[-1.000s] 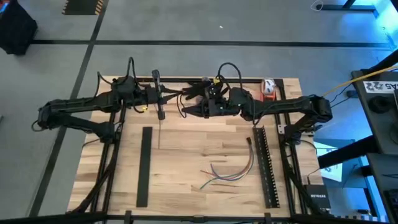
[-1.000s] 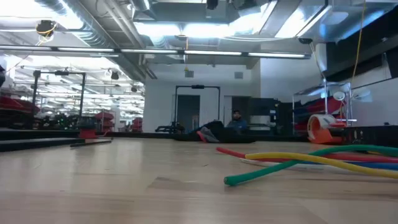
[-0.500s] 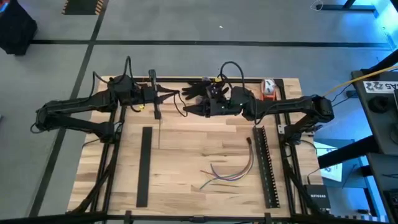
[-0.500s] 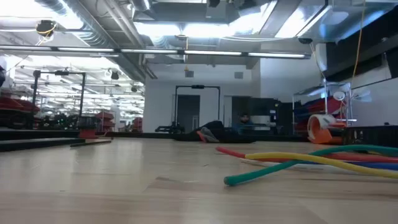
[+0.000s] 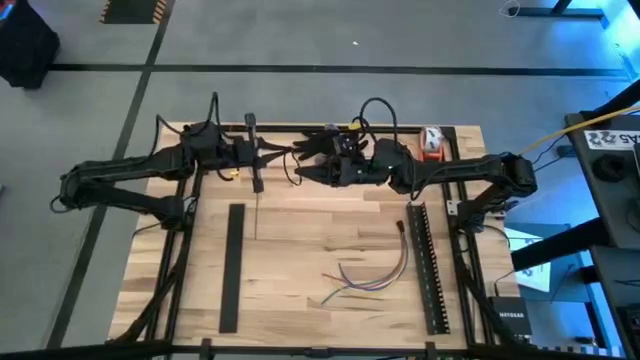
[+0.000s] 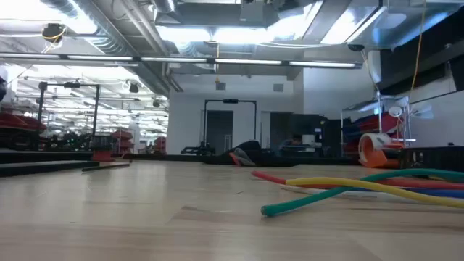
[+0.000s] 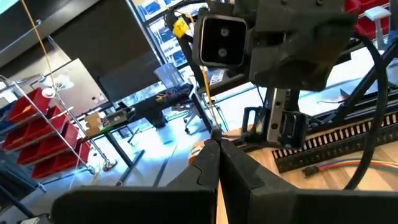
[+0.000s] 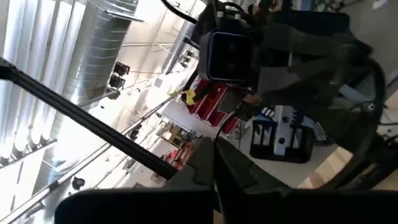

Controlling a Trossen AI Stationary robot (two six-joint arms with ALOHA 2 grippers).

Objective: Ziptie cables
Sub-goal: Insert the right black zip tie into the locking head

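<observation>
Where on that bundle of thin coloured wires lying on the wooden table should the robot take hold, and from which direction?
Probably at the curved bend of the bundle of thin purple, green, yellow and red wires, nearest the right black slotted bar, coming straight down from above. There the strands run close together and lie flat on the wooden table; toward the other end they fan apart, so one pinch would likely miss some.

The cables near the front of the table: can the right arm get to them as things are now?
Probably yes. The cables lie loose on bare wood, with nothing over them. The right pincer hovers at the far edge, facing the left pincer, and the slotted bar lies beside the cables, not across them.
</observation>
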